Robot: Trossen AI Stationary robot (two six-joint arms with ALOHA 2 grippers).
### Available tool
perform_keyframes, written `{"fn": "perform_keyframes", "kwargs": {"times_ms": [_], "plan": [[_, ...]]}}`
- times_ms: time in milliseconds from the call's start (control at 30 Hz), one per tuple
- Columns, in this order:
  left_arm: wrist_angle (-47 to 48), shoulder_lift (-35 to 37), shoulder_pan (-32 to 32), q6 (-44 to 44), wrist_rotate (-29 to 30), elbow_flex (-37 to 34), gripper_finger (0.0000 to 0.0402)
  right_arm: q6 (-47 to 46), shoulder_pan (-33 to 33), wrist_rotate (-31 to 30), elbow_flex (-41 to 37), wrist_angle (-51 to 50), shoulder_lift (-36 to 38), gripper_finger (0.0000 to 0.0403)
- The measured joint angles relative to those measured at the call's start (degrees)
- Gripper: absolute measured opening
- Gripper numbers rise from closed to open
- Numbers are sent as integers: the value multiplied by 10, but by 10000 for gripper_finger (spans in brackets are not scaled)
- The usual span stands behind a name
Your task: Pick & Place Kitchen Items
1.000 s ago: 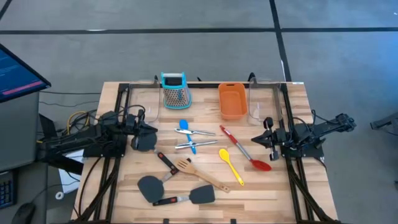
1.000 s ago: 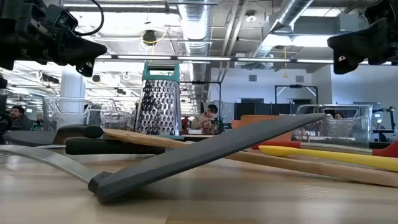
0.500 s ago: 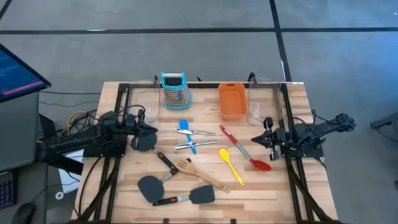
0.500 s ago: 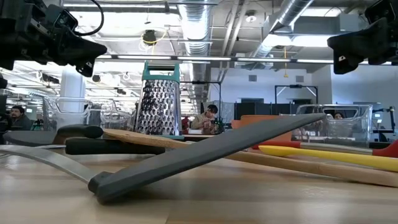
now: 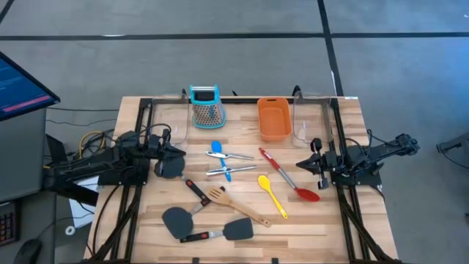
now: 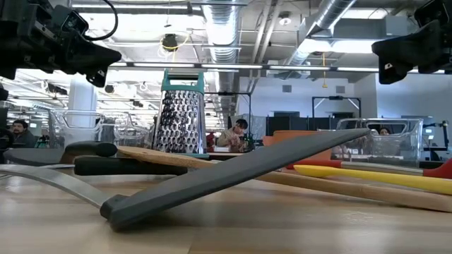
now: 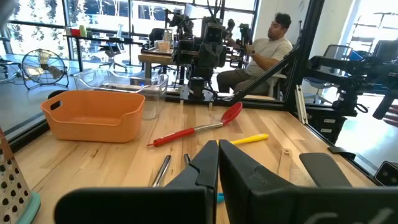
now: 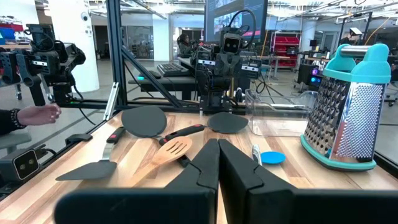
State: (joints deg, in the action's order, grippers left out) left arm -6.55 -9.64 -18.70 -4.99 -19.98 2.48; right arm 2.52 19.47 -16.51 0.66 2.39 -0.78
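The utensils lie loose on the wooden table (image 5: 352,220) between my two arms. There is a blue spoon (image 5: 217,149) lying across silver tongs (image 5: 229,156), a red spoon (image 5: 289,177), a yellow spoon (image 5: 272,195) and a wooden slotted turner (image 5: 233,205). Black spatulas (image 5: 176,220) lie near the front, one (image 5: 238,229) beside the turner's handle. My left gripper (image 5: 183,152) is shut and empty above the table's left side, also shown in its wrist view (image 7: 217,158). My right gripper (image 5: 300,164) is shut and empty at the right, beside the red spoon, also shown in its wrist view (image 8: 217,158).
A teal-topped metal grater (image 5: 207,107) and an orange tub (image 5: 272,118) stand at the far edge, with clear containers (image 5: 311,123) beside them. A person's hand (image 8: 38,114) and a seated person (image 7: 267,50) show beyond the table.
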Motion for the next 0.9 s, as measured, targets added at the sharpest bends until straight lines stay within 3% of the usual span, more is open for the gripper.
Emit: {"fn": "perform_keyframes", "kwargs": {"times_ms": [900], "plan": [[0, 0, 0, 0, 0, 0, 3, 20, 0, 0, 0, 1, 0, 0]]}}
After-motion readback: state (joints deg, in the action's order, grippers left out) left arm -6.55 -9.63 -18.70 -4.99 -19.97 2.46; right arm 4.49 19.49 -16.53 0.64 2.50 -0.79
